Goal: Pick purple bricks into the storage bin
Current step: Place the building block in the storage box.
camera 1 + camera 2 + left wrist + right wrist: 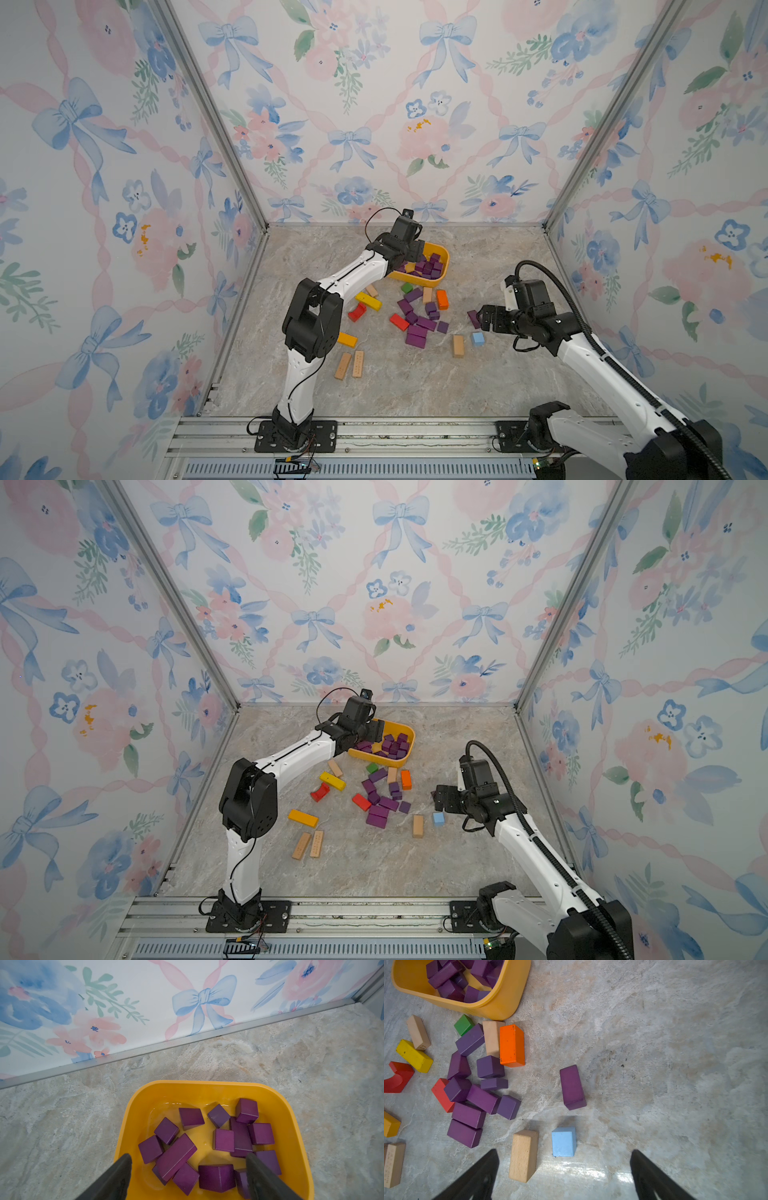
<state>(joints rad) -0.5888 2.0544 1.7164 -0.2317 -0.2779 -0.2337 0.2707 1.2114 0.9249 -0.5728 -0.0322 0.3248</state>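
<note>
**Left tool [188,1157] spread above the storage bin [207,1085]**

Its dark fingers [118,1178] stand wide apart with nothing pinched. Under them about a dozen purple bricks [246,1110] lie jumbled in the yellow tub, which sits on the marbled tabletop [654,1043] close to the back wall [145,1001]. Right tool [564,1152] is also spread and empty, hanging near a lone purple bar [572,1087], a pale blue cube [563,1142] and a short tan bar [524,1155]. More purple blocks [483,1099] crowd beside the bin, mixed with red, orange, green and yellow ones. Two long tan bars [358,363] side by side carry rows of fine stamped marks, too small to read. Another tan bar [418,1031] shows a tiny stamp that may be 17.
</note>
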